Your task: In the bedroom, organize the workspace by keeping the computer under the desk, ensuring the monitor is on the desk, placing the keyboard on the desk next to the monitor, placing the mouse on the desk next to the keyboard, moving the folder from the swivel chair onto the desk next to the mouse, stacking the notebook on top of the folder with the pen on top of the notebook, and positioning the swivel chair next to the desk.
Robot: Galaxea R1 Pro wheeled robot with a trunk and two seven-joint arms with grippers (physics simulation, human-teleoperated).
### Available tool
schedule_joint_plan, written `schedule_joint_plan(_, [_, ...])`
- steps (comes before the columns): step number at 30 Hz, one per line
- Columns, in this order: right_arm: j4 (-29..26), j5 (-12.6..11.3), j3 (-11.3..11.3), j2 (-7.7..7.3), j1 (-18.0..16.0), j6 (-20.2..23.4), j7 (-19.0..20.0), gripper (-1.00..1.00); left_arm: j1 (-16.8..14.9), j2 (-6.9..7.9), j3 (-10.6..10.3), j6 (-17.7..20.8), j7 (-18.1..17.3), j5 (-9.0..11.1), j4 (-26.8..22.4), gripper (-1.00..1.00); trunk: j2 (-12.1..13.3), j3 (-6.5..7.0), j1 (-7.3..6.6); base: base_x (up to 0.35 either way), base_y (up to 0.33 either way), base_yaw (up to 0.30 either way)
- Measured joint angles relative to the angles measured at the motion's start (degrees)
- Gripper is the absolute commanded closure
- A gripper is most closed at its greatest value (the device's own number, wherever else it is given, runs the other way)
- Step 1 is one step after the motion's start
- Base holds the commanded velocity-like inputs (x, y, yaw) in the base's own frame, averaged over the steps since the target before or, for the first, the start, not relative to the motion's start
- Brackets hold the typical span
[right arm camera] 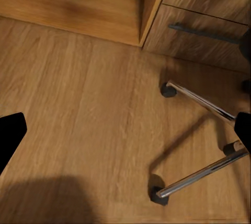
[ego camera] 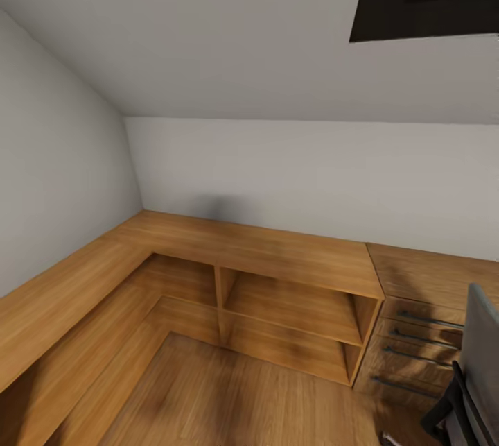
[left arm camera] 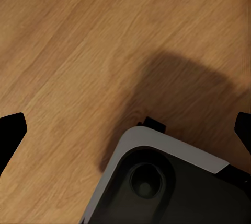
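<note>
Wrapping the white-walled corner, a bare wooden desk (ego camera: pixel 249 248) meets wood floor (left arm camera: pixel 78 67); both arms' fingers wide.

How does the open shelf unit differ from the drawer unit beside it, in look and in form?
The shelf unit has an open front with bare compartments split by a divider; the drawer unit has a closed front of stacked drawers. The drawer unit carries dark bar handles; the shelf unit has none. In the head view the shelf unit is wider, and the drawer unit is partly hidden by the chair. The drawer unit is a darker wood than the shelf unit, side by side against the wall.
</note>
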Motion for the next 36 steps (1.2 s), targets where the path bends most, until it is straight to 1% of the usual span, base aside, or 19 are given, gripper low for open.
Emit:
schedule_joint_plan(9, [-0.1,-0.3,-0.5,0.01,0.0,0.3,0.0,-1.0,0.0,0.0,0.0,0.0,0.0,0.0,0.0,-1.0,0.0,-0.8,0.0,0.0,0.041,-0.109])
schedule_joint_plan(21, [-0.1,-0.3,-0.4,0.06,0.0,0.3,0.1,-1.0,0.0,0.0,0.0,0.0,0.0,0.0,0.0,-1.0,0.0,-1.89,0.0,0.004,0.256,-0.041])
schedule_joint_plan(26, [-0.1,-0.3,-0.4,0.06,0.0,0.3,0.3,-1.0,0.0,0.0,0.0,0.0,0.0,0.0,0.0,-1.0,0.0,-2.35,-0.01,0.109,0.28,-0.003])
schedule_joint_plan(31, [-0.1,-0.3,-0.4,0.06,0.0,0.3,0.3,-1.0,0.0,-0.06,0.0,0.0,0.0,0.0,0.0,-1.0,0.0,-2.81,-0.01,0.077,0.113,-0.013])
schedule_joint_plan(36, [-0.1,-0.3,-0.4,0.03,0.0,0.3,0.3,-1.0,0.0,-0.02,0.0,0.0,0.0,-0.1,0.0,-1.0,0.0,-3.08,0.0,0.015,0.022,-0.172])
